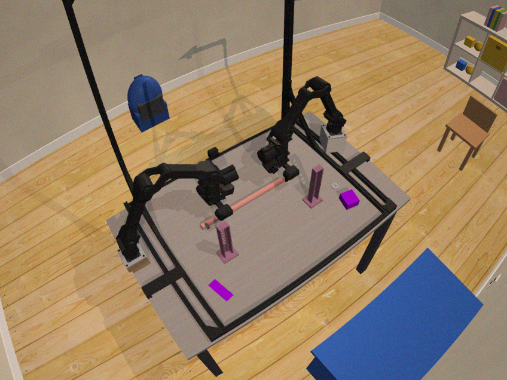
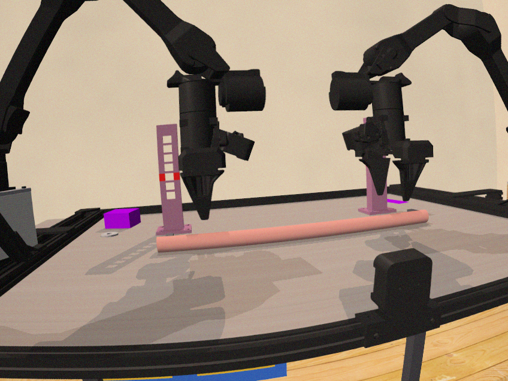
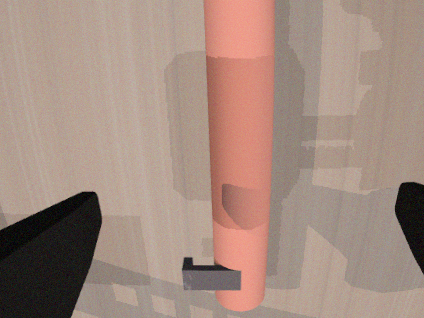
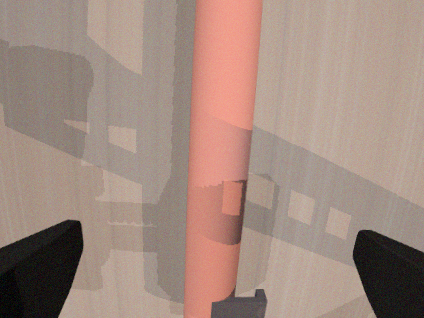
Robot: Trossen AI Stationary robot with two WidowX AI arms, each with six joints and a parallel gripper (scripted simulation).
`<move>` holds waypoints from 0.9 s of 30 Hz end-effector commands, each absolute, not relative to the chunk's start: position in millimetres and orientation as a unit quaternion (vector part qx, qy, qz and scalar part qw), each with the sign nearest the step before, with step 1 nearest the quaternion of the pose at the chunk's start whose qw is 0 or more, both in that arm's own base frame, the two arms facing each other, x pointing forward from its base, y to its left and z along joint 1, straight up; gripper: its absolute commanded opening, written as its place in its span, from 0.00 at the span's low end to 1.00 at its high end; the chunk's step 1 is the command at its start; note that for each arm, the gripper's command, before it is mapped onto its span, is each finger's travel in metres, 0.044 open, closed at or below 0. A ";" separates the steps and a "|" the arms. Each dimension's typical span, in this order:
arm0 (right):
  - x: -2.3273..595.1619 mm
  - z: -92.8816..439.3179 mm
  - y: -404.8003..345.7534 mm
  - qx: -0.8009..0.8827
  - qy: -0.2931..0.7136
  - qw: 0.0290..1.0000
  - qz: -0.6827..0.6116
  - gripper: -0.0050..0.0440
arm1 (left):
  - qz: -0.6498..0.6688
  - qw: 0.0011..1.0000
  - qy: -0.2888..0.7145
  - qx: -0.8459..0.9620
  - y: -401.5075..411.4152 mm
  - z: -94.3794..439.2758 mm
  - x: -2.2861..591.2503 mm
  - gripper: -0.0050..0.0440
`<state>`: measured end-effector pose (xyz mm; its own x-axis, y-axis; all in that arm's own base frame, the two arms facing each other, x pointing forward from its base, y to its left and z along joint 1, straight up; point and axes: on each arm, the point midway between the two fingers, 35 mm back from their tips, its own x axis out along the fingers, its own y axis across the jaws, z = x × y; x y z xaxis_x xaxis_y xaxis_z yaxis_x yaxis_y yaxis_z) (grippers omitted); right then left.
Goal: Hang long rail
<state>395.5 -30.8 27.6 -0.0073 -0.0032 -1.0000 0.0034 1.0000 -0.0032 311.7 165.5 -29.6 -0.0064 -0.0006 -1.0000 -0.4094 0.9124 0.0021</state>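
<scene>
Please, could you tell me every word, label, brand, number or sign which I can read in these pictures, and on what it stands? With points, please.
No word, label, brand or number is readable.
The only marks: plain red patches, without text, on a post [image 1: 226,239] [image 2: 160,143].
The books [image 1: 494,18] are too small to read.
</scene>
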 end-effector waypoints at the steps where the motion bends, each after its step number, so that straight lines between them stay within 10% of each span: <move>1: 395.8 29.1 -30.7 0.000 0.709 0.705 -0.002 1.00 | 0.148 0.690 0.693 -0.148 165.5 -28.6 312.0 1.00; 27: 397.1 17.1 -30.8 0.000 0.708 0.706 -0.002 1.00 | 0.148 0.690 0.693 -0.148 166.2 -40.8 313.1 1.00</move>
<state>397.8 -31.0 24.0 0.0017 -0.0039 -1.0000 0.0034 1.0000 -0.0039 314.2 166.9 -33.0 0.0033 0.0046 -1.0000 -0.4094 0.9124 0.0028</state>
